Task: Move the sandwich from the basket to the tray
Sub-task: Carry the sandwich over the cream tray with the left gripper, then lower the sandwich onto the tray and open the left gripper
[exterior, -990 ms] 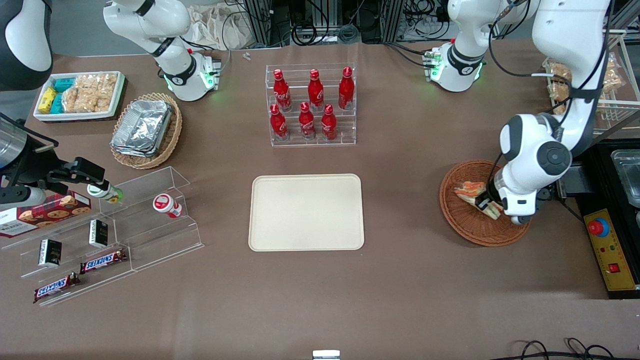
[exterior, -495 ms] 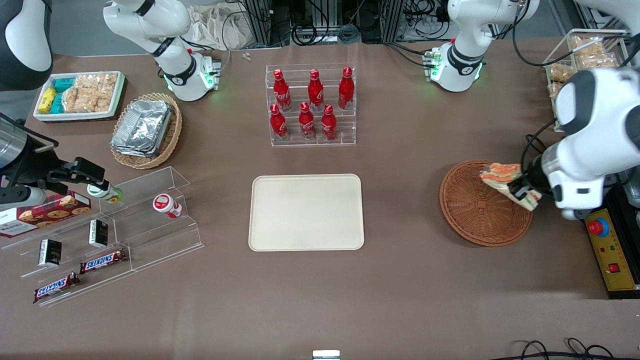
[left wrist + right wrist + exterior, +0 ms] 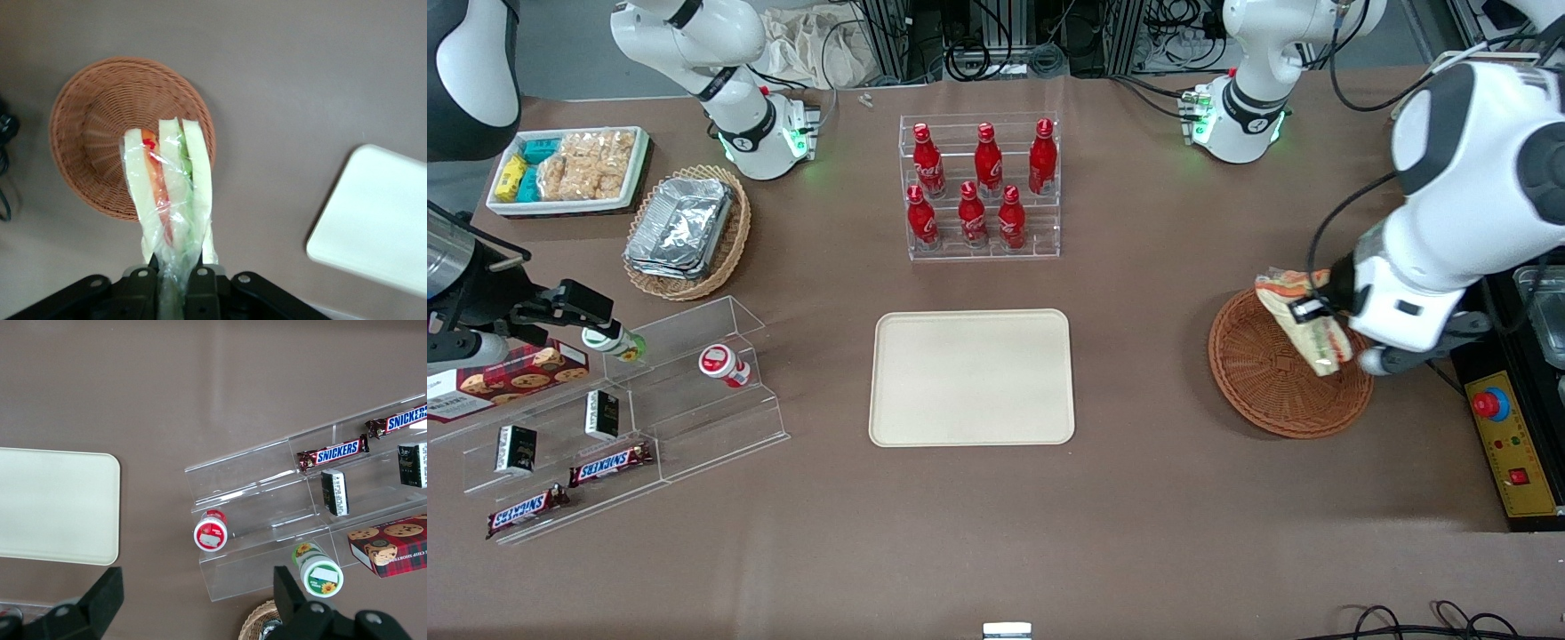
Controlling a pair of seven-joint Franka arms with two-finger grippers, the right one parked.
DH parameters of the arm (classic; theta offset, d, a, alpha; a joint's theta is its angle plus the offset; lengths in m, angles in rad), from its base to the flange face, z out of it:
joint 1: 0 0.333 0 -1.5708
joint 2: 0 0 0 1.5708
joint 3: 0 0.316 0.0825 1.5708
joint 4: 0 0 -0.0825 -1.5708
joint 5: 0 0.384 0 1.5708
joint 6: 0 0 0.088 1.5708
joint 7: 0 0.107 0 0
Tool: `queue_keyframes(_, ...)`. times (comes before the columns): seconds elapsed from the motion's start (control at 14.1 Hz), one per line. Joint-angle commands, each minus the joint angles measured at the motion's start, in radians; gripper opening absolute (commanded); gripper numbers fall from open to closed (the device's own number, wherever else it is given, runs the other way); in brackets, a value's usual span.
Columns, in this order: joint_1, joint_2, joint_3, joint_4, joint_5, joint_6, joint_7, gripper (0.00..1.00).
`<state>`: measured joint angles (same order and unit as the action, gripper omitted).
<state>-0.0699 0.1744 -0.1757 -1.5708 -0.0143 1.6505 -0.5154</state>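
One sandwich [image 3: 1303, 324] is all the task concerns, and it hangs in the air above the basket [image 3: 1267, 391], lifted clear of the wicker so that it can travel sideways without dragging on the rim; the gripper [image 3: 1312, 311] holds it over the edge of the basket that lies toward the working arm's end of the table. The wrist view shows why the hold looks secure: the jaws are closed tight on the wedge's wrapped lower end, pinching the clear film and bread together, so the filling layers of orange, red and green fan out past the fingers [image 3: 200, 283] and are not crushed; whether the pads bite the bread itself or mostly the gathered plastic is hard to judge, since the film bunches just where they meet. The sandwich [image 3: 170, 193] points away from the gripper [image 3: 175, 283] with its cut edge showing, an attitude that would let it be laid flat once lowered. The basket [image 3: 87, 120] shows bare weave with nothing else in it.

The tray [image 3: 971, 378] sits well apart from the basket, near the middle of the table and nearer the front camera than the rack of red bottles [image 3: 980, 187]; its flat surface is bare, so any spot within its rim would serve. The lift appears done and the carry toward the tray [image 3: 373, 220] is the step in hand; the main risk is the wrapper slipping in the grip during the swing.
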Motion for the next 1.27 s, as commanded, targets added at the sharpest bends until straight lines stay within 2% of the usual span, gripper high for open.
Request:
queue_keyframes(0.0,-0.048,0.037,-0.056,0.037,0.025,-0.017,0.052,0.09)
queue_keyframes(0.21,-0.19,0.086,-0.071,0.038,0.1,0.034,0.058,0.11)
queue_keyframes(0.57,-0.316,0.22,-0.073,0.038,0.082,0.265,-0.003,0.14)
queue_keyframes(0.85,-0.373,0.37,-0.073,0.04,0.071,0.475,-0.094,0.14)
queue_keyframes(1.2,-0.389,0.503,-0.073,0.044,0.068,0.664,-0.097,0.14)
